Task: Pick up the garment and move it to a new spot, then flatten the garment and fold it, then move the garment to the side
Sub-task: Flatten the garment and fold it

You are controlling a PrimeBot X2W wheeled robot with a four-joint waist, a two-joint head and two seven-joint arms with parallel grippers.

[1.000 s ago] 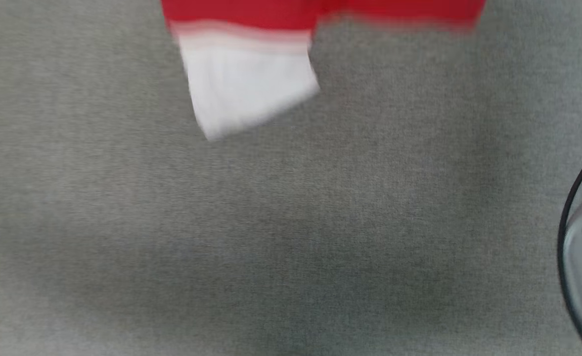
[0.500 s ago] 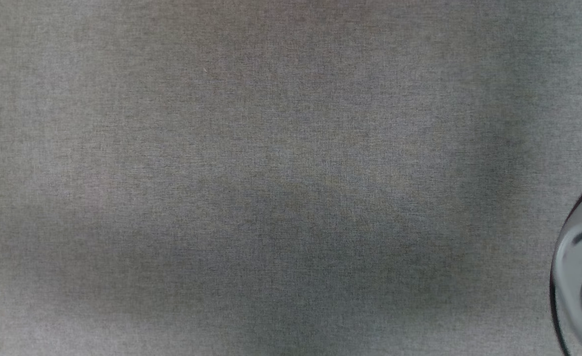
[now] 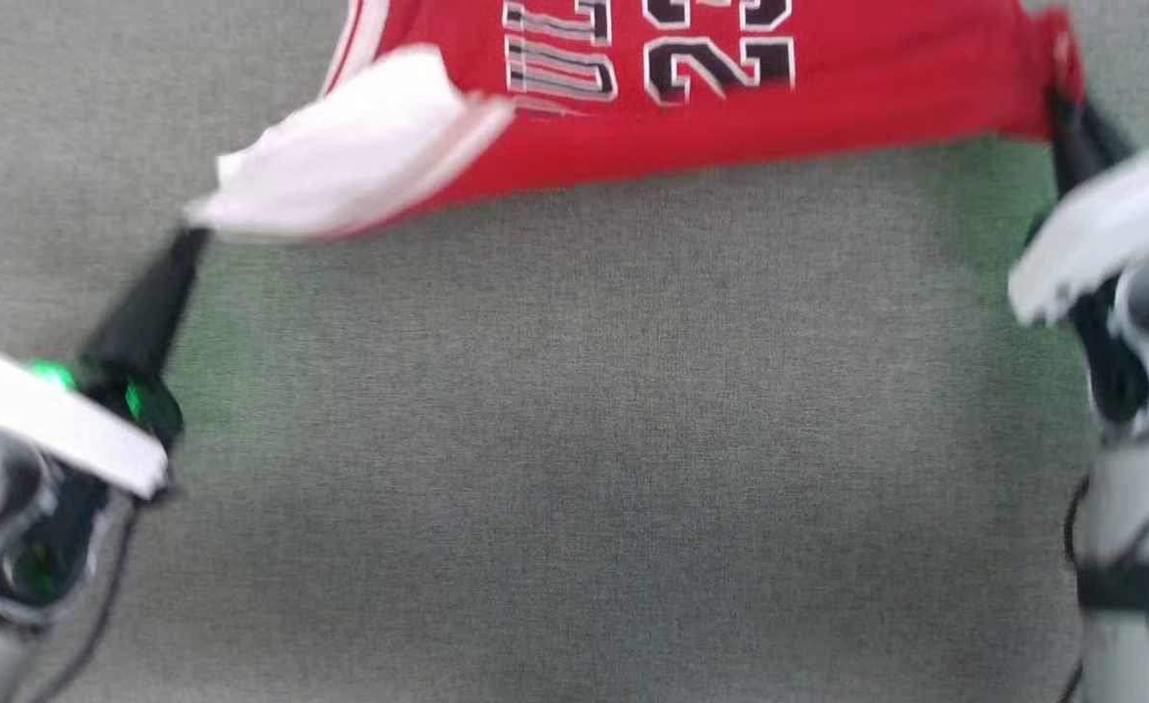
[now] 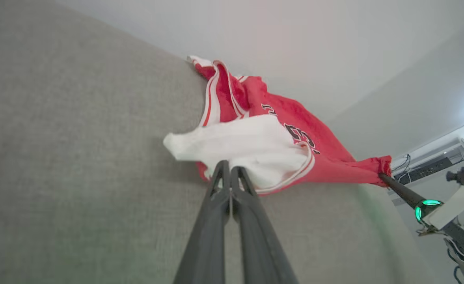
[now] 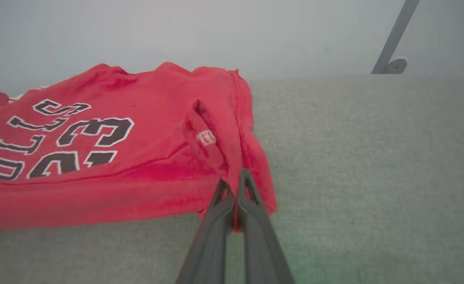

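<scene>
The left tool point(image 3: 191, 239) angles in from the near left, pinched shut on the shirt's point(image 3: 857, 88) white sleeve point(image 3: 340, 176). The shirt stretches across the far counter point(image 3: 574, 439) to the right tool point(image 3: 1062, 103), clamped on its red corner. The right wrist view adds a small white tag point(image 5: 207, 138) near that grip.

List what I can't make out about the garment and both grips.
Head view: the garment is cut off by the top edge; everything is motion-blurred.
Left wrist view: the white sleeve hides which layers the left gripper pinches.
Right wrist view: bunched cloth hides how much the right gripper bites; the left edge crops the lettering.
</scene>
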